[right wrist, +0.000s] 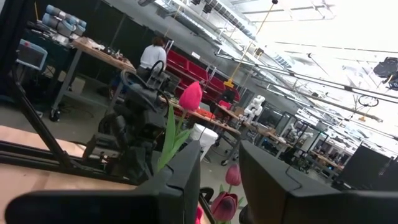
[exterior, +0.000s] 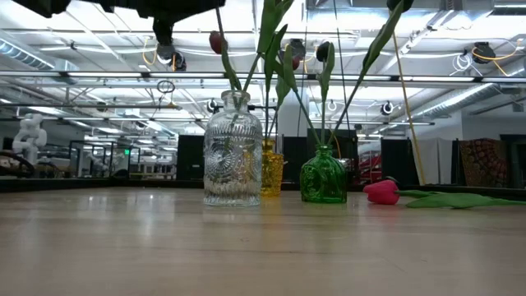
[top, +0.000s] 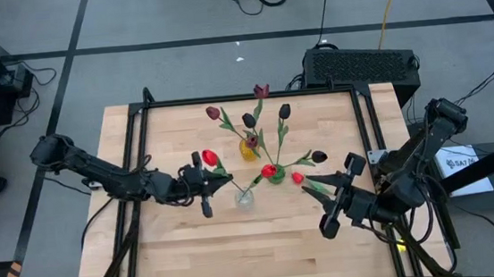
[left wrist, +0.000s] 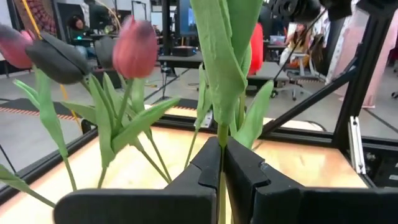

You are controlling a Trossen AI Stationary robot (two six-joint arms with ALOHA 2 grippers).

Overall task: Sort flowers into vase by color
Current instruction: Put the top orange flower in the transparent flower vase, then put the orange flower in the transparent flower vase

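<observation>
**Left gripper clamps a red tulip's stem over the clear vase**

3 vases stand near the middle of the wooden table: a clear glass vase nearest the front edge, an amber vase behind it toward the back edge, and a green vase to the right of both.

The left gripper sits just left of the clear vase, its fingers pinched shut on the thin green stem of a red tulip. The stem runs down into the clear vase's neck; the red head leans out to the left, above the gripper.

The amber vase holds dark tulips, maroon to near-black, fanning toward the back edge. The green vase holds dark tulips as well, 1 near-black head reaching out to the right.

1 more red tulip lies flat on the table right of the green vase, its stem and leaves pointing toward the right edge.

The right gripper hovers near the front-right part of the table, just beside that lying stem, its fingers partly apart with nothing seen between them.
</observation>
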